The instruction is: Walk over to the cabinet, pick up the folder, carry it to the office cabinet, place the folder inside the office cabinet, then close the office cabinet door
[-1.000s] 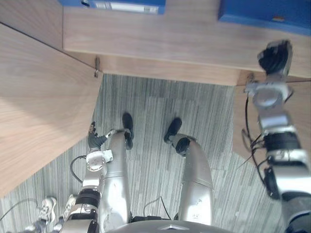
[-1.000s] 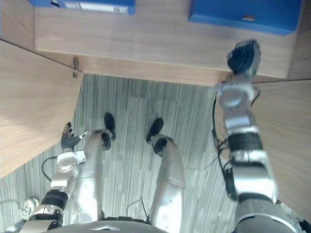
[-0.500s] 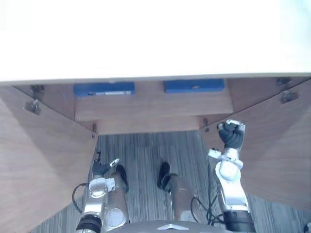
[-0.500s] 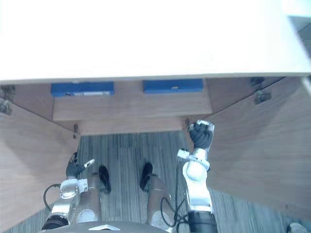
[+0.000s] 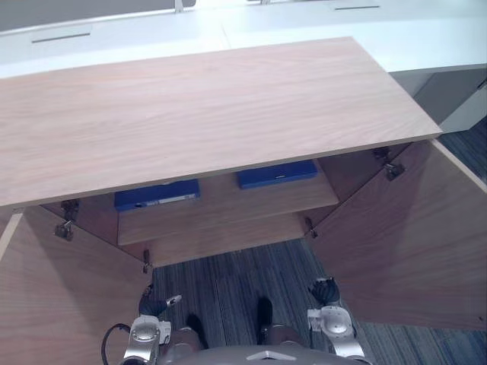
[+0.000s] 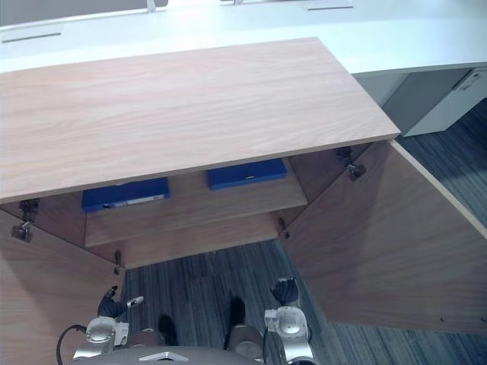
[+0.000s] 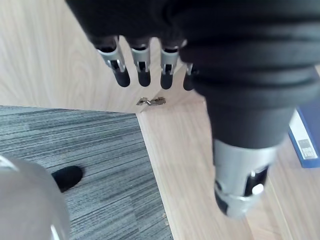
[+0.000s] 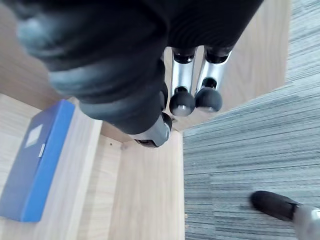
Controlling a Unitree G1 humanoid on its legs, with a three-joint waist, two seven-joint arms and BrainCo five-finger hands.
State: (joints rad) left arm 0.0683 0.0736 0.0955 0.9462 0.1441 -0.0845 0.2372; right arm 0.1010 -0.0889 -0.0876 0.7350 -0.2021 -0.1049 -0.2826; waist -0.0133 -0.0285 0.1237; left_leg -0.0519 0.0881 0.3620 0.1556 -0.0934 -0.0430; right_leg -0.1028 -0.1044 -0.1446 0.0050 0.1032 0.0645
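The left hand [image 5: 156, 304] hangs low by the robot's left side, fingers [image 7: 120, 75] relaxed and empty. The right hand [image 5: 325, 290] hangs low on the right, just beside the inner face of the right door [image 5: 396, 243]. Its fingers [image 8: 182, 100] are loosely curled and hold nothing.

Carpet [image 5: 236, 281] lies between the two doors. The left door [image 5: 53, 304] and the right door both stand wide open, swung out towards the robot.

Past them, two blue folders lie flat on the shelf [image 5: 228, 217], well apart: the left folder [image 5: 156, 195] and the right folder [image 5: 276, 174]. Which one is the task's own I cannot tell. Both sit back from the shelf's front edge, under the cabinet top [image 5: 205, 114]. White worktops [image 5: 426, 46] run beyond.

With a folder shelved and both hands free, the step in hand looks like closing the door.

- **Getting behind the door:** The right hand is on the inner side, so it must first pass round the free edge to reach the outer face.
- **Where to push:** Straightened fingers should push near the free edge, far from the hinges [image 5: 389, 169], where the door swings most easily.
- **How to swing it:** An even sweep along the door's arc keeps it from bouncing back off the frame.
- **What to keep clear:** The legs stand in the door's path, so a step back may be needed.
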